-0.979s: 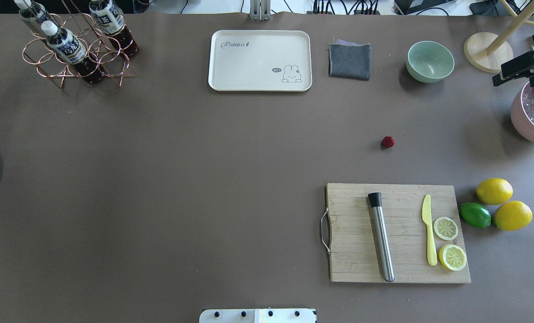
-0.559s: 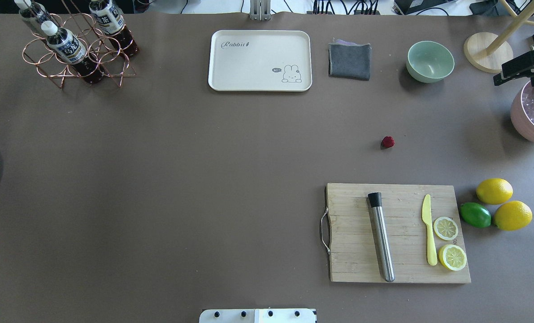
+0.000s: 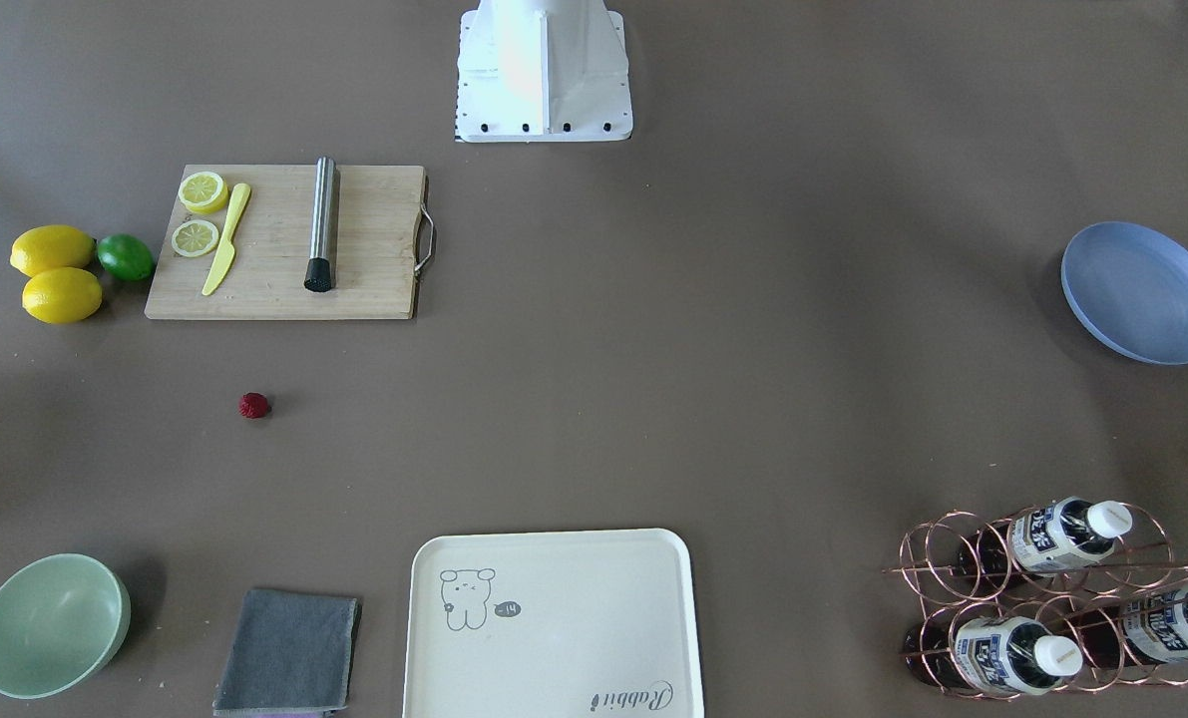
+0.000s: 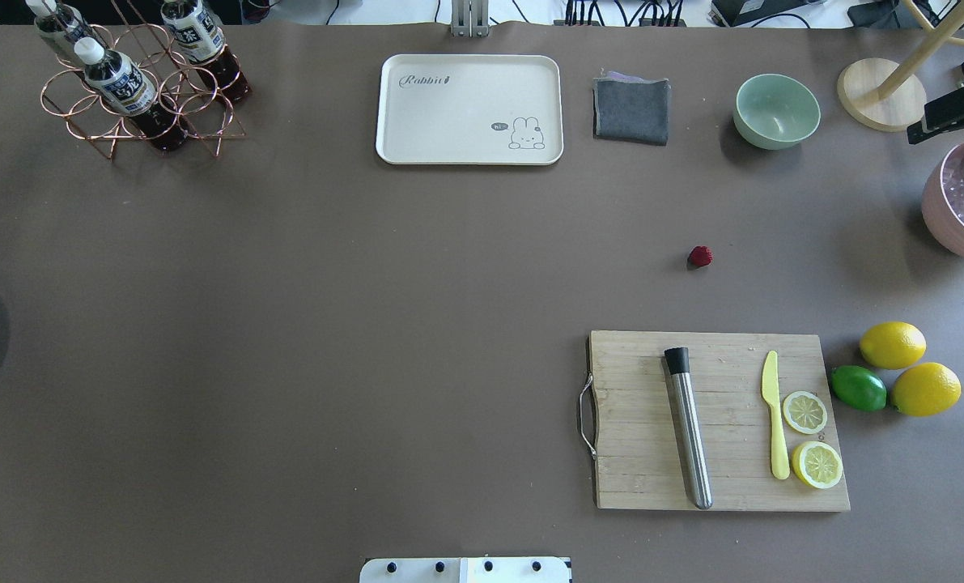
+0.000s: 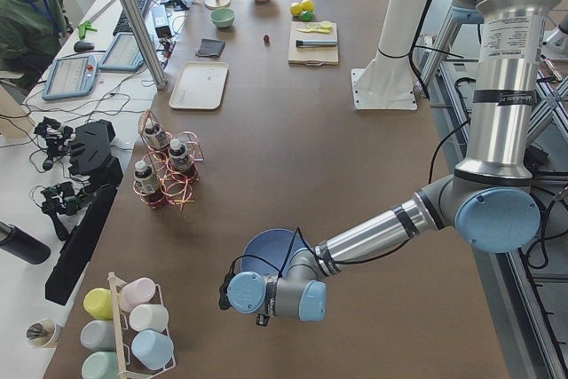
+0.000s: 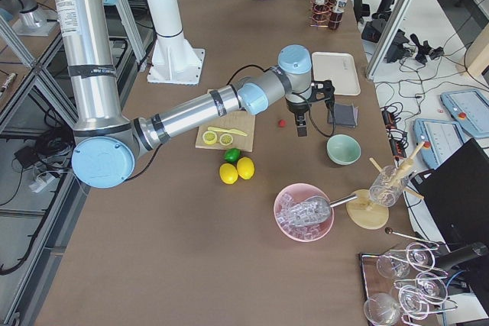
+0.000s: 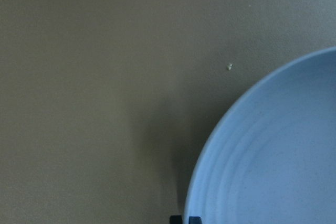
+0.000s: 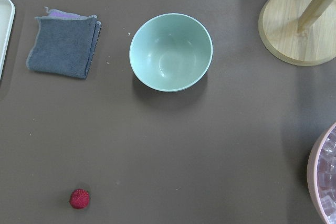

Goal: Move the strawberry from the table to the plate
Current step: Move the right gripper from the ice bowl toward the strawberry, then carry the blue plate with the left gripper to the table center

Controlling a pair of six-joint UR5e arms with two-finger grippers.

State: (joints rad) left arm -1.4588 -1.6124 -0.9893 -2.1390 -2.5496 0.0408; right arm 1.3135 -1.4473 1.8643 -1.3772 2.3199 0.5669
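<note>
Tiny dark-red bumpy strawberry (image 4: 700, 257) alone on the broad matte brown-grey table (image 4: 368, 324), apart from everything else. Nearest edge on the robot's side: the far long edge of the rectangular wooden cutting board (image 4: 635, 461), near but not touching. Beyond the berry, well apart, a folded grey cloth (image 4: 631, 109) and a pale-green round bowl (image 4: 776, 111). Open surface all round the berry, and a wide open stretch from it across the table's middle to the round shallow periwinkle-blue plate (image 3: 1137, 294) at the table's end on the robot's left; in the overhead view only a sliver of its rim at the left border. Cream rectangular tray (image 4: 469, 109) and copper wire rack of bottles (image 4: 138, 113) along the far edge, off that stretch. Right gripper (image 6: 300, 124) raised high above the table on the robot's right, its wrist view looking down on the bowl, strawberry in the lower left corner; cannot tell whether fingers spread or pressed together. Left gripper (image 7: 185, 220) above the plate's rim, only dark tips at the wrist view's lower border; its fingers nearly closed.
</note>
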